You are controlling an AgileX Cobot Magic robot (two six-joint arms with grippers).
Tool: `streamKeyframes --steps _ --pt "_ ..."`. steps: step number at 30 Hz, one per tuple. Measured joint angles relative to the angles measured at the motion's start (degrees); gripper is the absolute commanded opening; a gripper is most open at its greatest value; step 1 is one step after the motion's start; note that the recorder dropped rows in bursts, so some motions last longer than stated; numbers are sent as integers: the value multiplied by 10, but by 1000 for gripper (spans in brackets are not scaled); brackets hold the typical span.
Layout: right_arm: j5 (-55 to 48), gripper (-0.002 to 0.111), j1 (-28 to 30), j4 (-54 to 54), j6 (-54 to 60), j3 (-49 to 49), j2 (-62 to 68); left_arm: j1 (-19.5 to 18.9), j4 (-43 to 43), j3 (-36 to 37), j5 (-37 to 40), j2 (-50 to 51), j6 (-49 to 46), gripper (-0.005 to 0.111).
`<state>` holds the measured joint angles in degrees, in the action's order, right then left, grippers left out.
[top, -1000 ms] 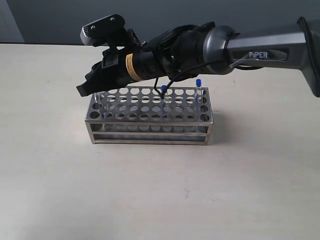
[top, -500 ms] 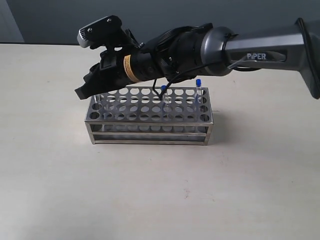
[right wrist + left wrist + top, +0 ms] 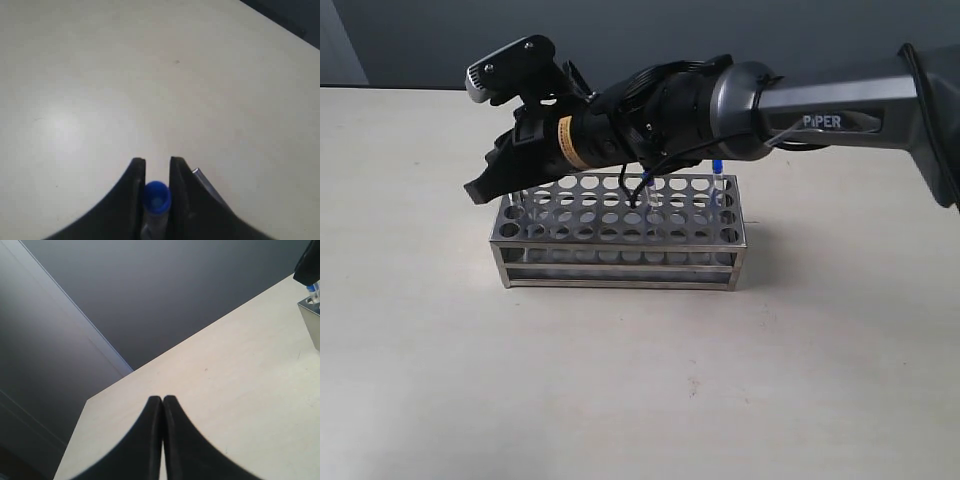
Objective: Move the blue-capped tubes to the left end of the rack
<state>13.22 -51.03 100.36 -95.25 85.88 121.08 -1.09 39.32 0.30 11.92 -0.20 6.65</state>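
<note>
The right gripper [image 3: 483, 186] reaches in from the right and hangs over the left end of the rack [image 3: 620, 262], which stands on the desk [image 3: 620, 400]. In the right wrist view its fingers [image 3: 131, 200] sit one on each side of a blue-capped tube [image 3: 156, 196], pinching it at the cap. The clear body runs down between them.

In the exterior view that tube is mostly hidden by the gripper. Thin clear shafts show in the holes at the rack's left end, just under the fingertips, and I cannot tell which of them is the held one.

A second tube [image 3: 717, 178] stands upright near the right end of the rack, toward the back. A third tube [image 3: 648, 188] stands near the middle, partly behind a black cable [image 3: 642, 192] that hangs from the arm.

The left gripper [image 3: 162, 400] is well apart from the rack, over the desk, with its fingers pressed together. At the edge of the left wrist view, a corner of the rack and a blue cap show under the right gripper's dark tip.
</note>
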Motion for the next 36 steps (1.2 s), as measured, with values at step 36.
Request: streamKeyframes --steps 36 --pt "26 12 1 0 -1 36 23 0 0 0 0 0 0 1"
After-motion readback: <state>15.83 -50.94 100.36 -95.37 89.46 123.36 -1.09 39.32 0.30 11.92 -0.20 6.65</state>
